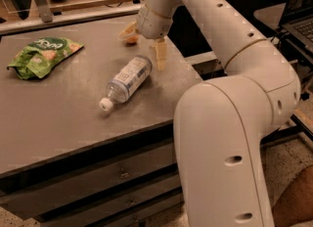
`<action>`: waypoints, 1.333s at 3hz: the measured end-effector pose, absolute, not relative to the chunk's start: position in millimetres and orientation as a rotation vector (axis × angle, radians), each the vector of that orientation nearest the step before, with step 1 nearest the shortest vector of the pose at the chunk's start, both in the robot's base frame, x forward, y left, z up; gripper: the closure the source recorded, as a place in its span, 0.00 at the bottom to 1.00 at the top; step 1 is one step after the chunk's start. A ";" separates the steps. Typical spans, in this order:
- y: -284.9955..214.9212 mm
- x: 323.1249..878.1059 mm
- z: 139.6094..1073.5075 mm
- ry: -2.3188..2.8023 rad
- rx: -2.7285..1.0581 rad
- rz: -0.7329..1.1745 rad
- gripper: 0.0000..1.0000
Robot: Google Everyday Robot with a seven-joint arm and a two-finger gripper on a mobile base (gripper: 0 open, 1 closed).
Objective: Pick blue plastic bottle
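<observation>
The blue plastic bottle [126,81] lies on its side on the grey table [58,118], its white cap pointing toward the front left and its base toward the back right. It is clear with a pale blue-and-white label. My gripper [159,59] hangs from the white arm just right of the bottle's base, its yellowish fingertips pointing down close to the table. It holds nothing.
A green snack bag [41,55] lies at the table's back left. A small orange ball [130,37] sits behind the gripper, partly hidden by its left finger. The table's right edge is just right of the gripper. The arm's big white body fills the lower right.
</observation>
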State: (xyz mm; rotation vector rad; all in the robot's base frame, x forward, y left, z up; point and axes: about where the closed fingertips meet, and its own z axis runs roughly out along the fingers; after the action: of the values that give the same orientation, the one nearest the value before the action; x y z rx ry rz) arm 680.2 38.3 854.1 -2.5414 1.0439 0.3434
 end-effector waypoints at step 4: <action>32.2 605.3 837.2 0.947 -2.781 0.405 0.00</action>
State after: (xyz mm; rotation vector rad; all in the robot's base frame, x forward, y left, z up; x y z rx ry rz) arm 605.3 32.2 837.2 -2.7814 0.9472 0.4053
